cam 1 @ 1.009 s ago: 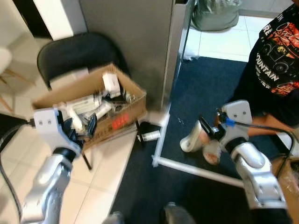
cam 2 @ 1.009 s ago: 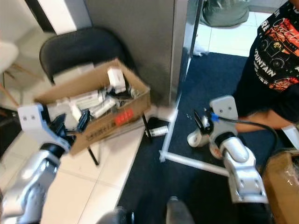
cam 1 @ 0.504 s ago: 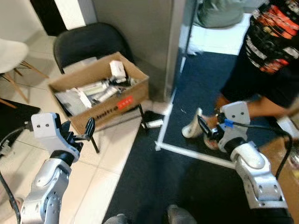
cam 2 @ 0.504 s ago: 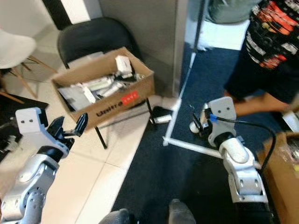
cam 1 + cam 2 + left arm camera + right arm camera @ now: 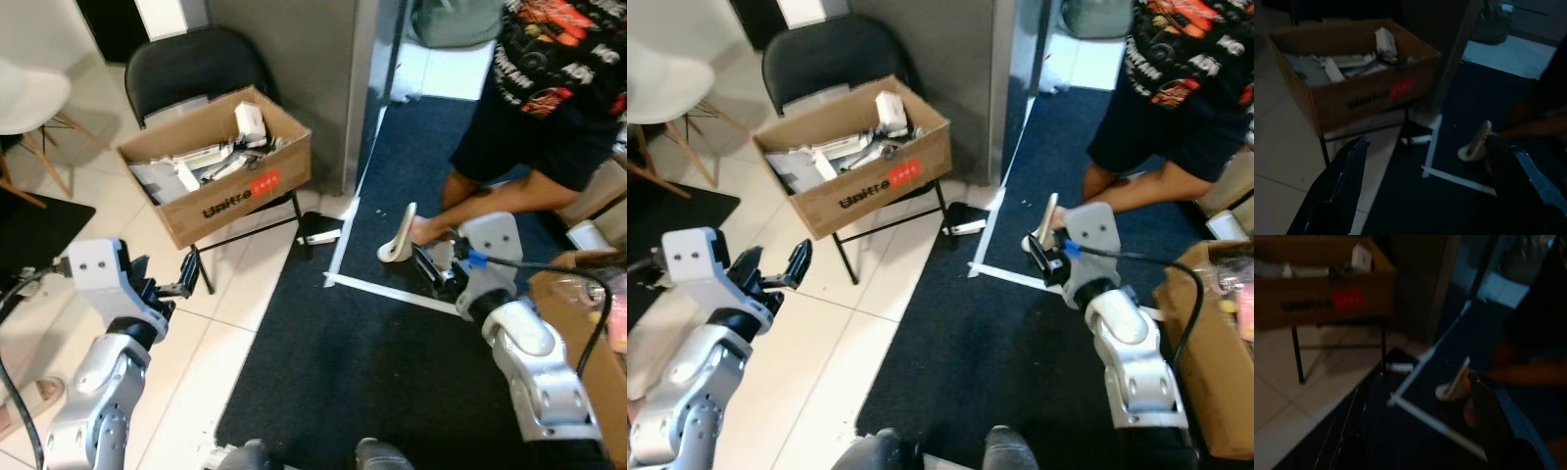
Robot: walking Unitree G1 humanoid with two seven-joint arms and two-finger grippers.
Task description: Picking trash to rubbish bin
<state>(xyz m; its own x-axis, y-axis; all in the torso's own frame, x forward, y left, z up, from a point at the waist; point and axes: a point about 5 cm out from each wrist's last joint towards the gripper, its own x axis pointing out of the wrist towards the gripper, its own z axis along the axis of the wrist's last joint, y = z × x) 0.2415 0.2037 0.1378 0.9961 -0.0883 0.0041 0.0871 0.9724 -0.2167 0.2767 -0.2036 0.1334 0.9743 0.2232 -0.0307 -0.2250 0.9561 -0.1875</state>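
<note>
Right now I have both arms raised ahead of me and neither carries anything, which suits a stage where I am looking for something to pick up. The left gripper (image 5: 774,274) has its fingers (image 5: 1344,183) spread wide apart and empty, a posture I read as ready for a grasp. Ahead of those fingers and a little to their far side sits the cardboard box (image 5: 227,168) on a black chair (image 5: 192,69); it is full of white packets and scraps, so I take it for the bin. The right gripper (image 5: 432,268) is held over the dark carpet (image 5: 362,362); whether its fingers are apart or together I cannot tell from the head views, and the right wrist view is too dark to settle it. The likeliest trash is the small white piece (image 5: 322,237) on the floor beside the chair leg, between the two sets of fingers and beyond them, lying on something flat and dark. A person (image 5: 534,93) stands just past the right fingers, a sandal (image 5: 397,240) tipped up beside the white tape line (image 5: 392,292), so I would keep that arm clear of the legs.
</note>
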